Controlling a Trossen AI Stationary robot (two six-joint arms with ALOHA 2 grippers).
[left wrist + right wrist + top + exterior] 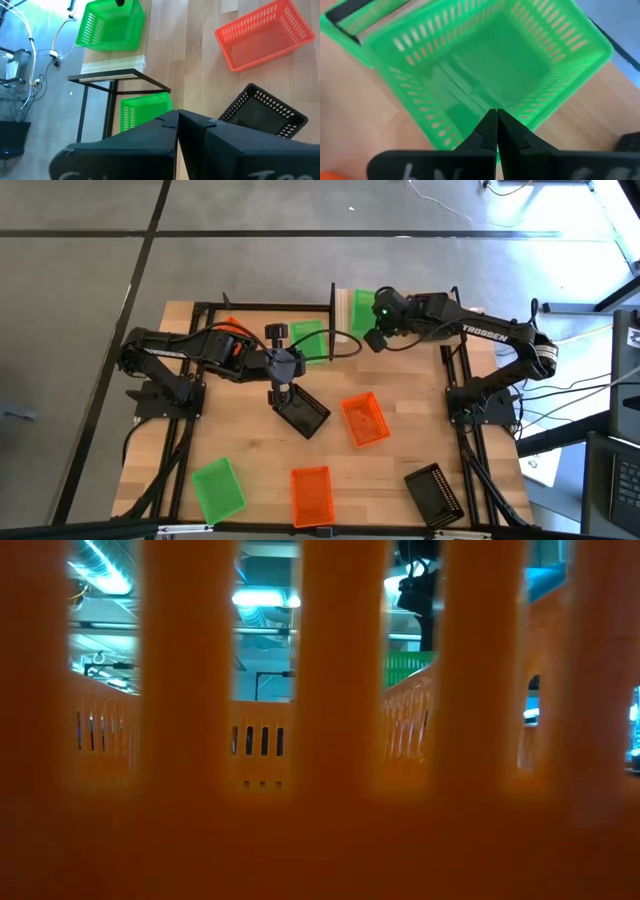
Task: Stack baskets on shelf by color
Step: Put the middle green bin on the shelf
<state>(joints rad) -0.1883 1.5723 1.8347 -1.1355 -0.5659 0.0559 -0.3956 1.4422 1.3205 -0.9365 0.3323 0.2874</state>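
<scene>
With both end effectors pressed together and empty, the left end effector (282, 392) needed spreading before the black basket (304, 412) got grabbed, tbh.

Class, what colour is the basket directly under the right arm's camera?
Bright green basket, clearest in the right wrist view.

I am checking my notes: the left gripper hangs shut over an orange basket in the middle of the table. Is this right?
Not quite. The basket under the shut left gripper is black, not orange, as the high view shows. The rest is right: it lies in the middle of the table.
</scene>
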